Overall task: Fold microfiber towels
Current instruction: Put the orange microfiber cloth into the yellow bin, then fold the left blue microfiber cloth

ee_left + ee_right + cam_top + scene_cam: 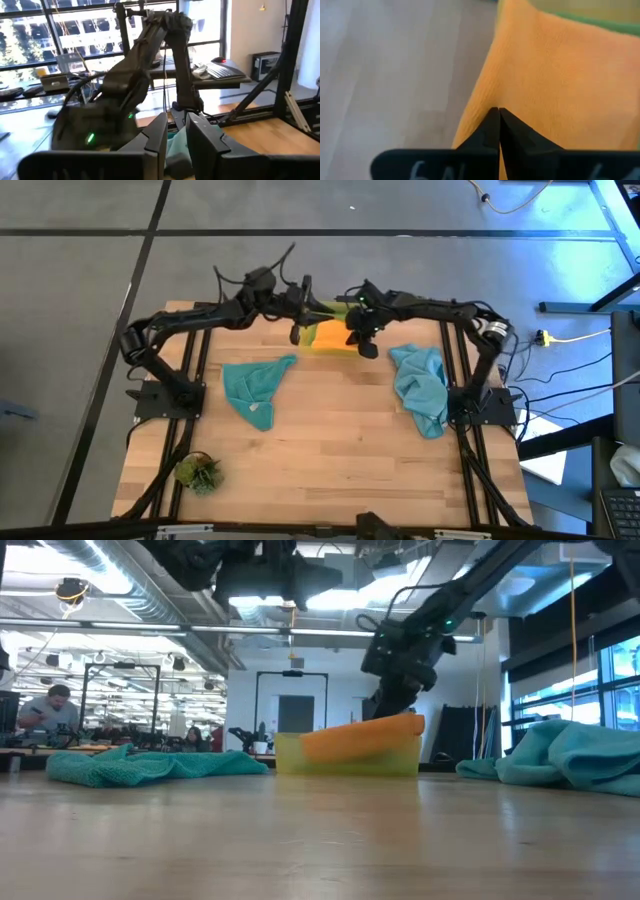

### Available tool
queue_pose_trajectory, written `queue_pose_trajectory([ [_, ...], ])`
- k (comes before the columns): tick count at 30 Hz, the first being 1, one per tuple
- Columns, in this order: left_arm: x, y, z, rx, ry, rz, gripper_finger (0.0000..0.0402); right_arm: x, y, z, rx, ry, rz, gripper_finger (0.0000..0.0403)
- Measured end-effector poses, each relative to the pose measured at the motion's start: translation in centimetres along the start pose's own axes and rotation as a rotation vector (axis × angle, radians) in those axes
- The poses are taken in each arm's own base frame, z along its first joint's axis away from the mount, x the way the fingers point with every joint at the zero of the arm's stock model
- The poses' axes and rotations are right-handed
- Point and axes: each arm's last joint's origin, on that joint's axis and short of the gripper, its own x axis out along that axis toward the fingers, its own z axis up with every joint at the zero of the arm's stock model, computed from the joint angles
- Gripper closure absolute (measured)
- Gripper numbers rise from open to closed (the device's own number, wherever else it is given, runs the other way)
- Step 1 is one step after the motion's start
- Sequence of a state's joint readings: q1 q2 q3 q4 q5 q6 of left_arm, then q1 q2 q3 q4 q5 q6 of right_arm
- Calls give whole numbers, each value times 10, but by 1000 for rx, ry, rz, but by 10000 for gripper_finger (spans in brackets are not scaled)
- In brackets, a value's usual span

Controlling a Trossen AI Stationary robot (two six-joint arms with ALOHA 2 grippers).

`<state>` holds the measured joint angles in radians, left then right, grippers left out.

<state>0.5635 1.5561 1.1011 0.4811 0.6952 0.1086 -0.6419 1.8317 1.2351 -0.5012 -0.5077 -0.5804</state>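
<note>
Two grippers are being shown over the yellow bin at the middle of the table's far edge. The right gripper is being held clenched on the near edge of the orange towel, its fingertips pressed together in the right wrist view; in the low view it is being seen just above the cloth. The orange towel is being carried in the bin, one side tilted up over the rim, with a strip of the bin showing behind it. The left gripper is being held at the bin's left side — its fingers are standing slightly apart, and whether anything is being grasped cannot be told.

One teal-blue towel is being left crumpled on the table toward the left edge, its far corner almost reaching the bin; a second teal-blue towel is being left bunched along the right edge. A small green plant tuft is being kept near the front left corner. People at desks are being glimpsed in the room beyond the table.
</note>
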Motion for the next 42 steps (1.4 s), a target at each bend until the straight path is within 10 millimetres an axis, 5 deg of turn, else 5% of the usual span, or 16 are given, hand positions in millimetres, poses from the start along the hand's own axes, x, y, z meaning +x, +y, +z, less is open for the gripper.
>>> queue_pose_trajectory([
  [9,13,-24,10,8,-22,-38,346,42,-23,-3,16,157,-33,398],
  [16,14,-27,12,-20,-22,-9,347,44,-28,0,62,170,-72,394],
  [24,-5,-44,44,-40,-46,-13,351,-7,-16,33,76,122,-88,393],
  [29,-32,-79,74,19,18,51,351,-54,5,50,72,26,-122,393],
  [33,-41,-113,79,16,158,109,351,-95,34,52,65,-130,-85,393],
  [37,-38,-150,71,5,318,125,351,-111,71,39,50,-326,-64,393],
  [42,-30,-198,47,25,343,133,351,-106,118,3,36,-486,-127,393],
])
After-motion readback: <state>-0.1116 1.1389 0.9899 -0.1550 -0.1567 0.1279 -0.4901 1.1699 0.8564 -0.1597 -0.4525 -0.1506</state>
